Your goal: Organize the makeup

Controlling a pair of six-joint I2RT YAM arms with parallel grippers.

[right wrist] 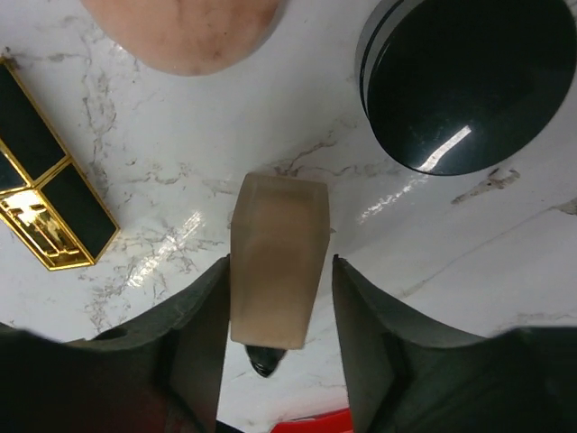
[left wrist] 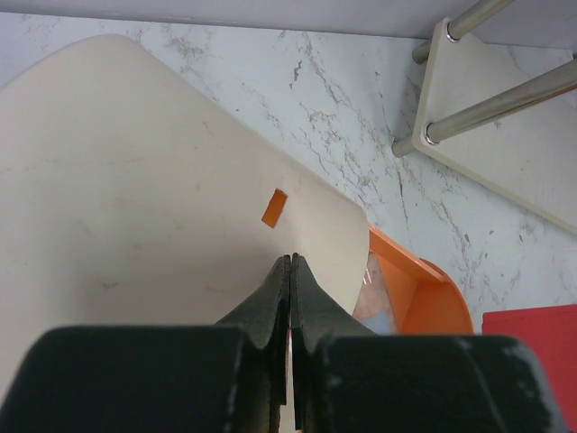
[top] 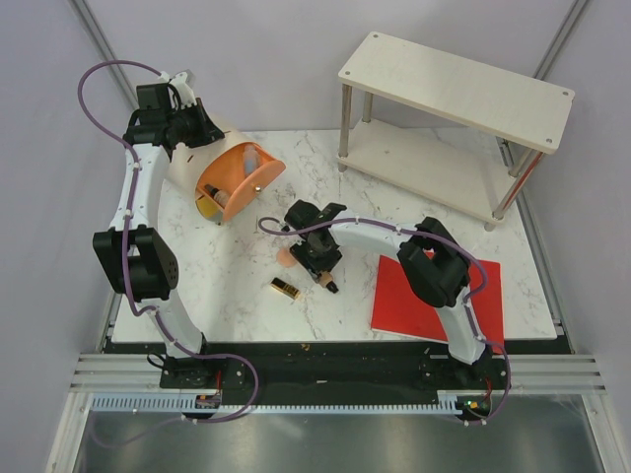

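Left gripper point(left wrist: 290, 263): is hovering over the pale lid point(left wrist: 135, 180), fingers pressing fully together.
Right gripper point(right wrist: 279, 275): is straddling the foundation tube point(right wrist: 278, 236), jaws partly open, not clamping.

- A robotics lab cell: left arm point(top: 138, 197) and right arm point(top: 380, 235) bolted to an aluminium rail point(top: 108, 374).
- Plain pale partition walls point(top: 39, 148) surround a marble-patterned table point(top: 237, 305).
- Purple cables point(top: 83, 94) run exposed.

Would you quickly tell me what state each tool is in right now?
Left tool: closed, over the lid.
Right tool: open, straddling the tube.
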